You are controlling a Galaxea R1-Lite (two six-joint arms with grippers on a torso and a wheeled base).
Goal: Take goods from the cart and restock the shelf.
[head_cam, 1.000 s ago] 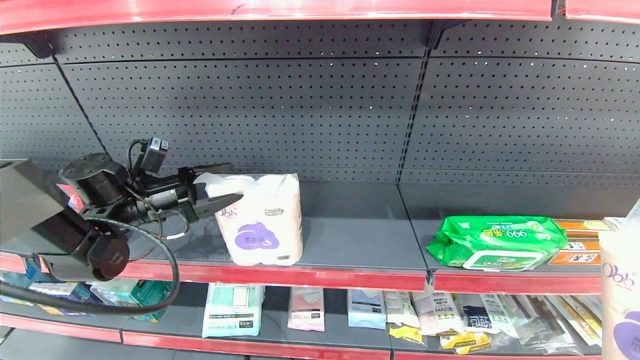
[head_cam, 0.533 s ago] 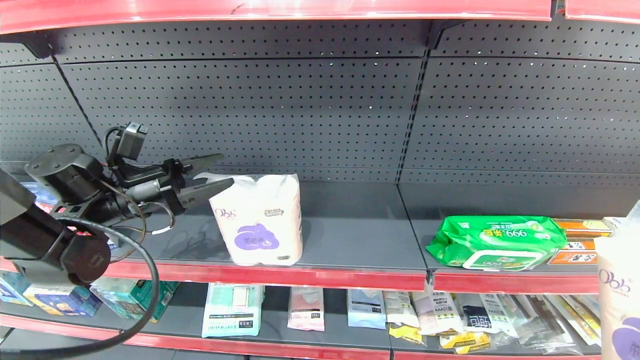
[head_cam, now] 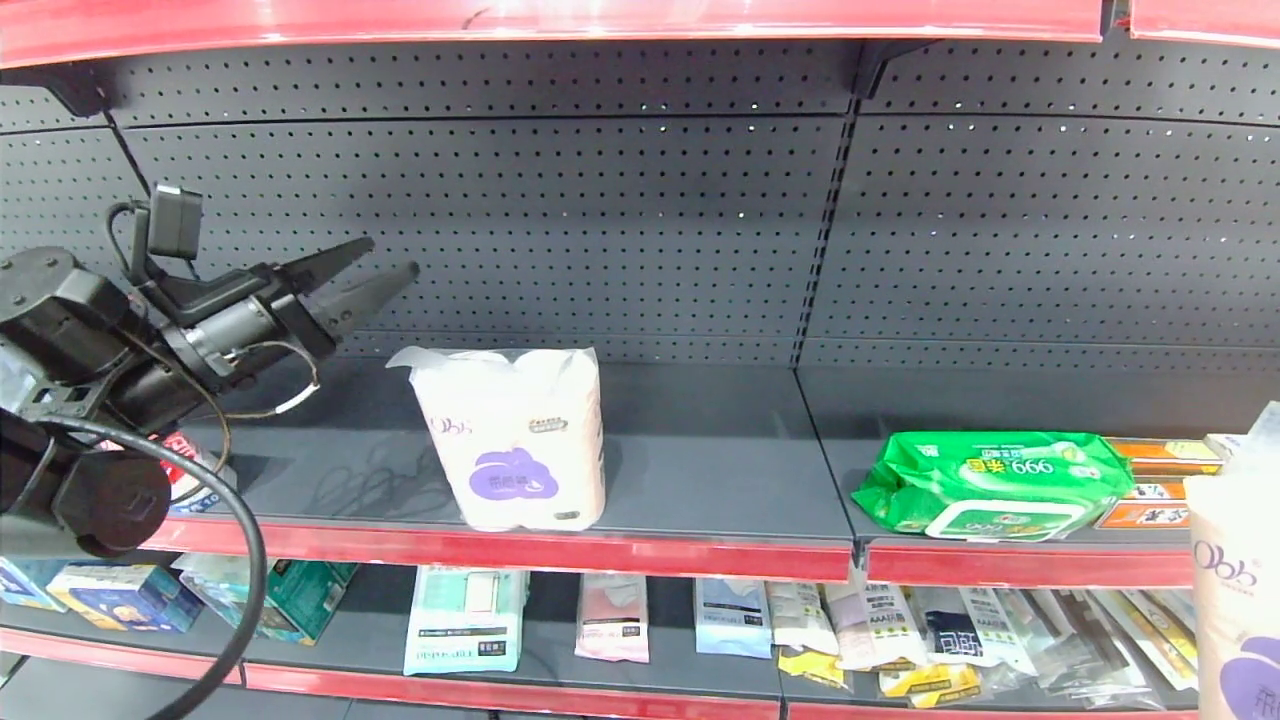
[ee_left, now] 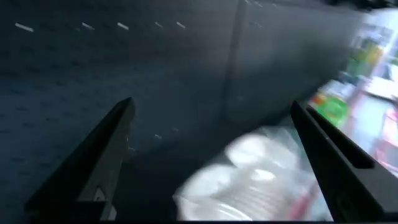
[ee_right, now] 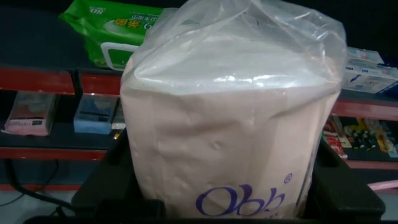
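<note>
A white toilet paper pack [head_cam: 520,440] with a purple mark stands upright on the grey shelf [head_cam: 700,460], near its front edge. My left gripper [head_cam: 392,256] hangs open above and to the left of that pack, apart from it, in front of the pegboard. From the left wrist the same pack [ee_left: 255,180] lies below and beyond the spread gripper [ee_left: 211,109]. My right gripper [ee_right: 227,180] is shut on a second toilet paper pack [ee_right: 230,112], with dark fingers on both its sides. This second pack [head_cam: 1235,570] shows at the far right, in front of the shelf.
A green wet-wipes pack [head_cam: 990,483] lies flat on the right section of the shelf, with orange boxes [head_cam: 1160,485] beside it. The lower shelf holds several pouches [head_cam: 610,615] and boxes [head_cam: 130,595]. A red shelf [head_cam: 560,20] runs overhead.
My left gripper moved away from the top of the pack on the shelf and rose up and to the left. The pack stayed standing. The right-hand pack sank slightly.
</note>
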